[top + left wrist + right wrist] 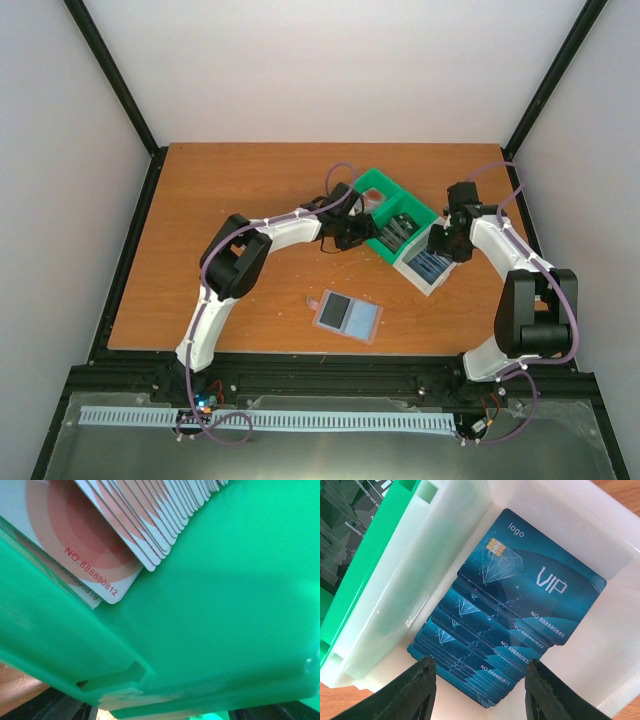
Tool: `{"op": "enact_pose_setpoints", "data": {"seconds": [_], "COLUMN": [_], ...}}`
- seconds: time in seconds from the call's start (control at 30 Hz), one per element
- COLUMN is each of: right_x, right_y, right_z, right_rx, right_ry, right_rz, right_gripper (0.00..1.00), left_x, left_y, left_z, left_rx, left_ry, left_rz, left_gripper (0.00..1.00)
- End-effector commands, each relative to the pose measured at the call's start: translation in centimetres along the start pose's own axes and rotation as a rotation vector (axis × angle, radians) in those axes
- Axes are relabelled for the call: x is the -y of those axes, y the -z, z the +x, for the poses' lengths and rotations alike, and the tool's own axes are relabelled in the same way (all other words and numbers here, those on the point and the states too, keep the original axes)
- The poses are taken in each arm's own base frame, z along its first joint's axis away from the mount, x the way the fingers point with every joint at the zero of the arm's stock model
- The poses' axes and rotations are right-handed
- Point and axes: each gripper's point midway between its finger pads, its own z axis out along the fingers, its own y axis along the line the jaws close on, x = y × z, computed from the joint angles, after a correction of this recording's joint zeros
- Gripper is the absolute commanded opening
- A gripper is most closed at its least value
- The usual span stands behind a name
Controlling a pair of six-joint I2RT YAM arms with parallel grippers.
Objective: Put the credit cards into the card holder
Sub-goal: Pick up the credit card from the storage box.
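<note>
Glossy blue cards (520, 595) fanned in translucent bin (600, 545) — right claw (480, 662) wide over them; left claw (348, 228) — gap wide.

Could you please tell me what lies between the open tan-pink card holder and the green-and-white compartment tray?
In the top view, only bare orange-brown wooden table separates the flat tan-pink card holder from the green-and-white plastic compartment tray.

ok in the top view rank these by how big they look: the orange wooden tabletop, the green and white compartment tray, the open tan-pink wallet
1. orange-brown wooden tabletop, by far the largest
2. green-and-white plastic compartment tray, partly hidden, yet clearly larger than the wallet
3. open tan-pink card holder with a grey-blue inside, the smallest
</note>
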Motion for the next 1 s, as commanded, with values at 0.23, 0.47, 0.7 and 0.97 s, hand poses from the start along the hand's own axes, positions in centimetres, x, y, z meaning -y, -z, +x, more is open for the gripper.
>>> {"op": "enact_pose_setpoints", "data": {"seconds": [0.23,0.47,0.7,0.97], "right_x": [-2.3,-3.2,-0.3,-1.3], "right_y": [-0.2,-1.4,-2.2,-3.4], "right_z": [-0.7,1.4,1.8,1.1], "right_rx": [0.013,-0.051,-0.079,-0.074], "right_ry": [0.185,0.327,0.290,0.260], "right_rz": [0.004,0.027,0.199,0.159], "right_gripper": [0.50,0.52,0.52,0.50], "left_x": [-7.7,-6.4,-6.5,-6.8], "left_y": [-0.4,0.0,-0.1,-0.2], "left_z": [0.0,-1.2,-0.5,0.3], "left_rx": [0.046,0.008,-0.023,-0.052], "left_ry": [-0.108,-0.170,-0.189,-0.198], "left_rz": [-0.303,-0.213,-0.190,-0.176], "left_gripper": [0.51,0.52,0.53,0.53]}}
